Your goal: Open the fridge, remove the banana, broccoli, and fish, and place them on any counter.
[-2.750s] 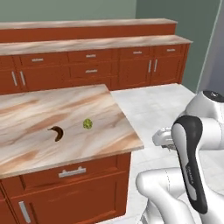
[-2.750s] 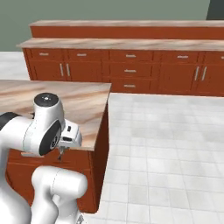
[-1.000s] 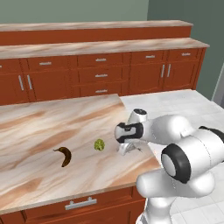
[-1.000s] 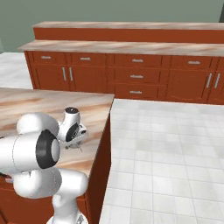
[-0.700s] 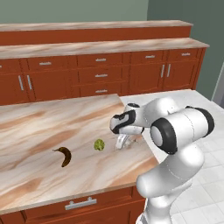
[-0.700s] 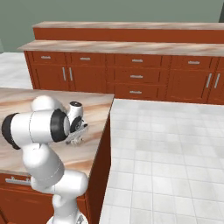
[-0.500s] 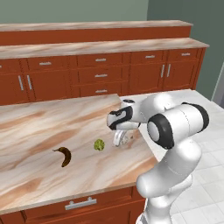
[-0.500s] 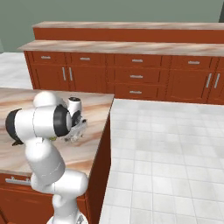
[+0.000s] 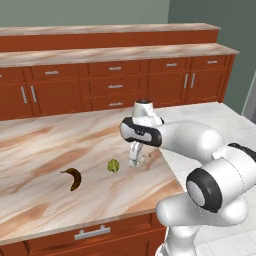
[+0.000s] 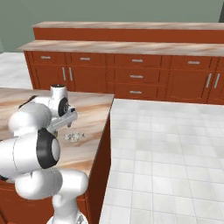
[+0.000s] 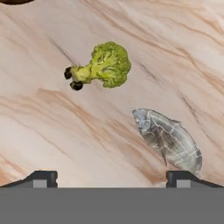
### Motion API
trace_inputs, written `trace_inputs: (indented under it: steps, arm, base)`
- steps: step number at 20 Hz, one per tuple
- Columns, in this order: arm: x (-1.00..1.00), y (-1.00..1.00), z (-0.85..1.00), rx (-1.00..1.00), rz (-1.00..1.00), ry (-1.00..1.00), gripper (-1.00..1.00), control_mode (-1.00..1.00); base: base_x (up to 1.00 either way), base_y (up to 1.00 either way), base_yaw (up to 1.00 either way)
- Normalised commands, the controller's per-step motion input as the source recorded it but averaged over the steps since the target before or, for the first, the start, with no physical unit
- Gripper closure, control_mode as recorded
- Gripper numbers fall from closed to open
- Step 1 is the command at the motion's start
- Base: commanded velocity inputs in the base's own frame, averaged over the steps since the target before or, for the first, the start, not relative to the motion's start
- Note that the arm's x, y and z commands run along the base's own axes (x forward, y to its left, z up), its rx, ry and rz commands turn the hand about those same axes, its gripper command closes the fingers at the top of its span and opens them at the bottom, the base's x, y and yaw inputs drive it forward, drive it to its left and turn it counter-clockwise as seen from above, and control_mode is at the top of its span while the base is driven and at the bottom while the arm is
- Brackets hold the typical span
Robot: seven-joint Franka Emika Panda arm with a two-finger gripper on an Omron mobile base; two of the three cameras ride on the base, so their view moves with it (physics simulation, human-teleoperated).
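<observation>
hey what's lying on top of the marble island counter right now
On the counter lie the banana, the broccoli and the fish, all apart. The open pincer hangs over the fish, whose tail end it covers.

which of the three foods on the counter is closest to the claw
The fish, lying right under the open claw. The broccoli sits a little farther off, and the banana lies beyond that.

glossy white rounded arm, dark joint rings.
</observation>
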Motion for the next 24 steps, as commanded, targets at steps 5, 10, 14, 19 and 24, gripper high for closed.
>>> trace_inputs:
  steps: [5, 10, 14, 19, 24]
  arm:
    - [-1.00, 0.00, 0.89, 0.00, 0.02, -0.09, -1.00, -1.00]
    - [-1.00, 0.00, 0.91, 0.01, 0.00, 0.00, -1.00, -1.00]
    - [-1.00, 0.00, 0.80, 0.03, 0.00, 0.00, -1.00, -1.00]
    - [-0.99, 0.00, 0.49, 0.01, -0.07, 0.00, -1.00, -1.00]
    - [-0.76, 0.04, 0.31, 0.00, -0.09, -0.05, -1.00, -1.00]
  base:
    - [0.00, 0.00, 0.00]
    - [0.00, 0.00, 0.00]
    - [0.00, 0.00, 0.00]
    - [0.00, 0.00, 0.00]
    - [0.00, 0.00, 0.00]
